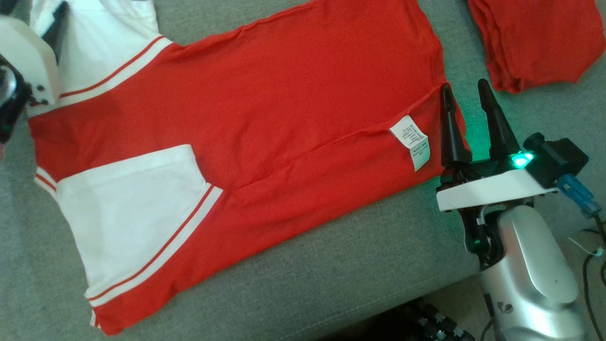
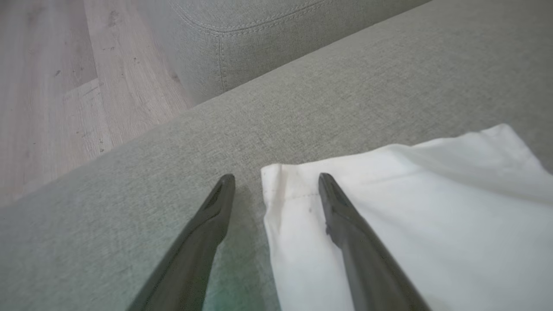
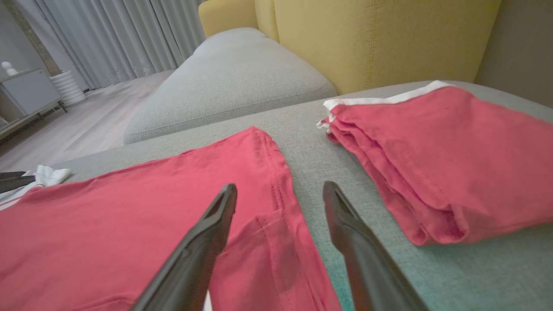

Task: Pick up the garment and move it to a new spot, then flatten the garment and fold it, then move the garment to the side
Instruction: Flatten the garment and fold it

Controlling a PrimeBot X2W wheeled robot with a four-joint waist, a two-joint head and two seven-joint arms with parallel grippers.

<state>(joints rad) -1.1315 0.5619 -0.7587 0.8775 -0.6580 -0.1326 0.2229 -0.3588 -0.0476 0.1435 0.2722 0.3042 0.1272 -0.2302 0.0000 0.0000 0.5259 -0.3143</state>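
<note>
Seemingly mid-fold, the garment lies flat by the sofa's front edge, left fingers released astride a white sleeve's edge, right fingers released astride the hem; next, both should pinch and fold over.

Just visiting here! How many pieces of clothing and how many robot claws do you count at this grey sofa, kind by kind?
Red-and-white fabric shirt, spread flat: 1
Folded red cloth bundle with white trim: 1
Dark two-fingered grippers: 2, the left gripper and the right gripper, both open
Total: 4
</note>
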